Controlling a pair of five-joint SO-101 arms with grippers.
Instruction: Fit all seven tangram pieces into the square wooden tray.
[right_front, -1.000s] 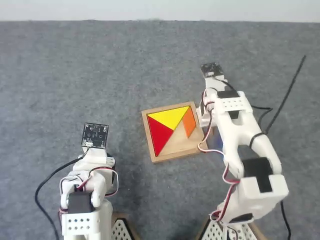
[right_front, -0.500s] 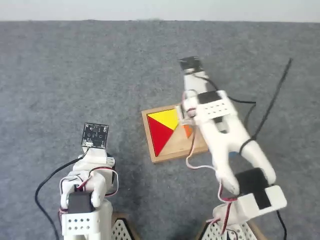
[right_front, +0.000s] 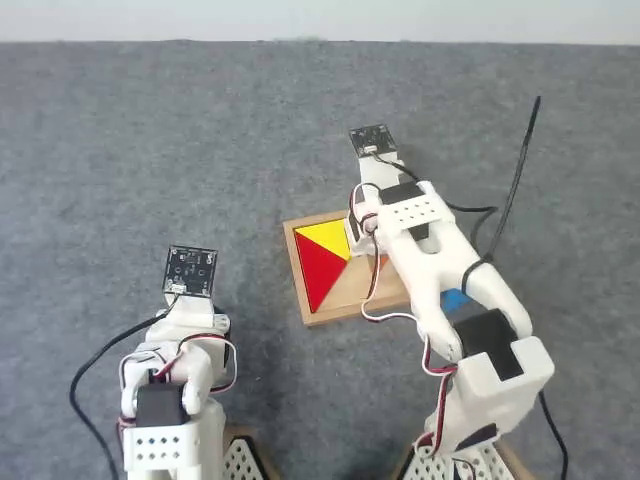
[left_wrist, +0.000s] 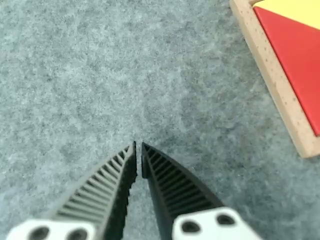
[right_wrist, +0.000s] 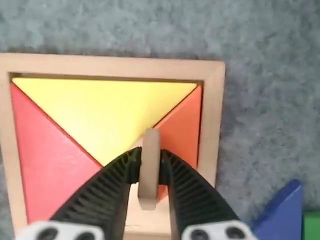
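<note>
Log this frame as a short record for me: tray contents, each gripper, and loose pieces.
tray: yellow piece, red piece and orange piece lie flat inside
right gripper: jaws shut on plain wooden piece, held on edge over the tray's middle
left gripper: jaws shut, empty, over grey mat near a tray corner
outside tray: blue piece and green piece on the mat
</note>
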